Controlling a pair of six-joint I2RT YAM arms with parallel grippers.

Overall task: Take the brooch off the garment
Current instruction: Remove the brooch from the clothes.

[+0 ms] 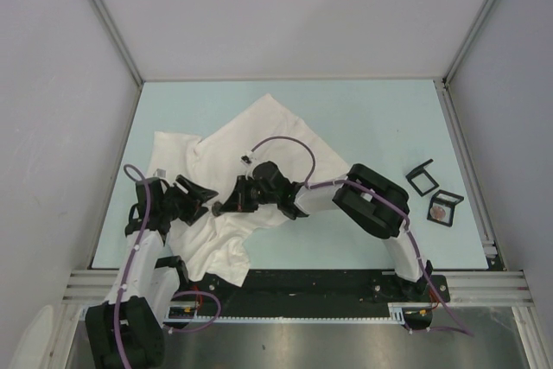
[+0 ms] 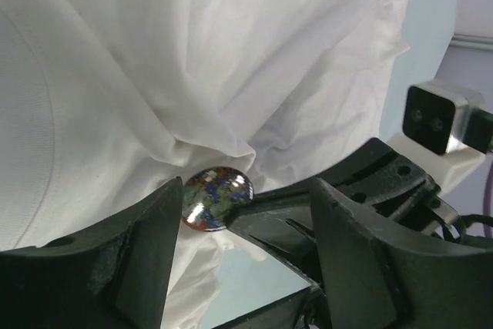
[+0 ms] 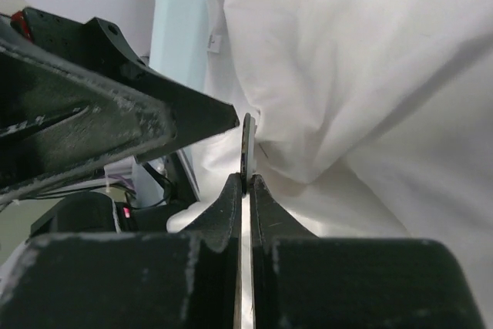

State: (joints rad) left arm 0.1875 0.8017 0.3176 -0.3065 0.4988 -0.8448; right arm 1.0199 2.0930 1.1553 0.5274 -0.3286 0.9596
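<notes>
Right pincer [image 3: 245, 182] grips the brooch [image 2: 217, 198] edge-on (its back hidden in bunched garment [image 2: 154, 75]); left pincer [image 2: 248, 194] gapes wide alongside.

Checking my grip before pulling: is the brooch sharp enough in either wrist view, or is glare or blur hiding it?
Left wrist: brooch sharp, small glare spots on its glossy face, pattern readable; left hand's fingers dark, soft. Right wrist: brooch edge-on, thin, fairly crisp; right hand close, soft. Top view: evenly lit, brooch visible but tiny.

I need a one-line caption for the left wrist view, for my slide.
Open left gripper flanks the multicoloured brooch on the white garment; the right gripper pinches its edge.
</notes>
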